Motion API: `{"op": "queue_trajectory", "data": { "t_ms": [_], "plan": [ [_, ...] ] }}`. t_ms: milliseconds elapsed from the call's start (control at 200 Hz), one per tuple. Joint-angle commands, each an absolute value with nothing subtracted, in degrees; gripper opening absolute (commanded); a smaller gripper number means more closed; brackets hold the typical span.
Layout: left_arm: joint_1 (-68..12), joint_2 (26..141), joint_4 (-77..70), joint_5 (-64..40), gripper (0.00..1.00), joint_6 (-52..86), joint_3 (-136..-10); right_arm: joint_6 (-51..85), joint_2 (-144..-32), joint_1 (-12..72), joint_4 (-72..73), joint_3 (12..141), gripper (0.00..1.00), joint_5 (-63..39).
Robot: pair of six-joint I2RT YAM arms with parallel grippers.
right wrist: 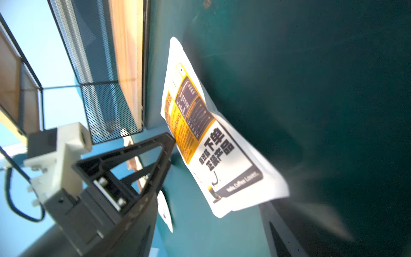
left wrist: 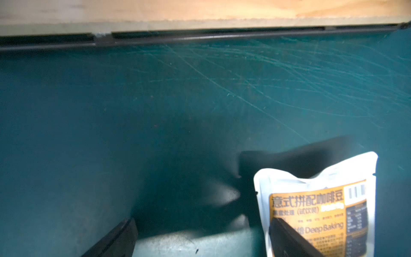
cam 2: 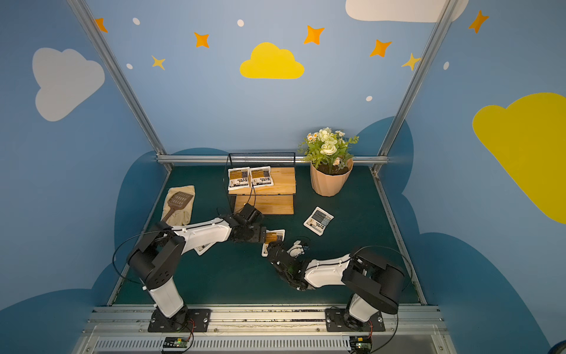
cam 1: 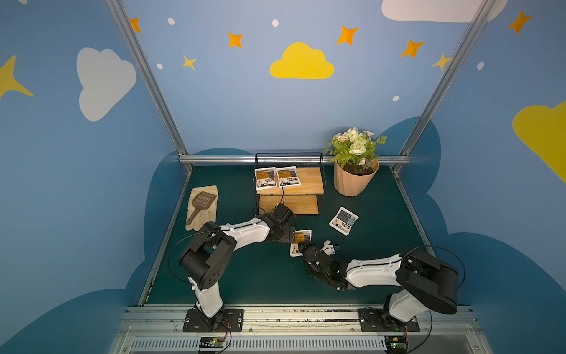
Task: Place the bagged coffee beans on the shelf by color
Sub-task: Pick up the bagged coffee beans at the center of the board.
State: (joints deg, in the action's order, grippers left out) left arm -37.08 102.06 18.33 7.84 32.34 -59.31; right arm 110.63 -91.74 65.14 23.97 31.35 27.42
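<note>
A yellow-label pouch is located at the centre of the green mat, just near of the shelf and between both grippers. The left gripper is set with jaws spread wide, one finger overlapping the pouch face. The right gripper jaws are also spread, at the pouch's near edge; contact cannot be confirmed. Two further yellow-label pouches are laid side by side on the left half of the upper board. A grey-blue pouch is laid on the mat to the right.
</note>
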Motion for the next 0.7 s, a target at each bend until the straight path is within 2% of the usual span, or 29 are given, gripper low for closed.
{"op": "queue_trajectory", "data": {
  "t_ms": [0, 275, 696],
  "plan": [
    [-37.1, 103.8, 18.6, 8.2, 0.99, 32.2, -59.1, 114.8, -97.9, 65.3, 21.0, 29.4, 0.75, 25.9],
    [-37.1, 104.4, 18.6, 8.1, 0.99, 32.3, -58.8, 115.4, -100.8, 65.3, 25.4, 28.0, 0.57, 25.9],
    [-37.1, 104.6, 18.6, 7.9, 0.99, 32.4, -58.4, 113.2, -103.7, 65.0, 32.4, 25.6, 0.06, 26.0]
  ]
}}
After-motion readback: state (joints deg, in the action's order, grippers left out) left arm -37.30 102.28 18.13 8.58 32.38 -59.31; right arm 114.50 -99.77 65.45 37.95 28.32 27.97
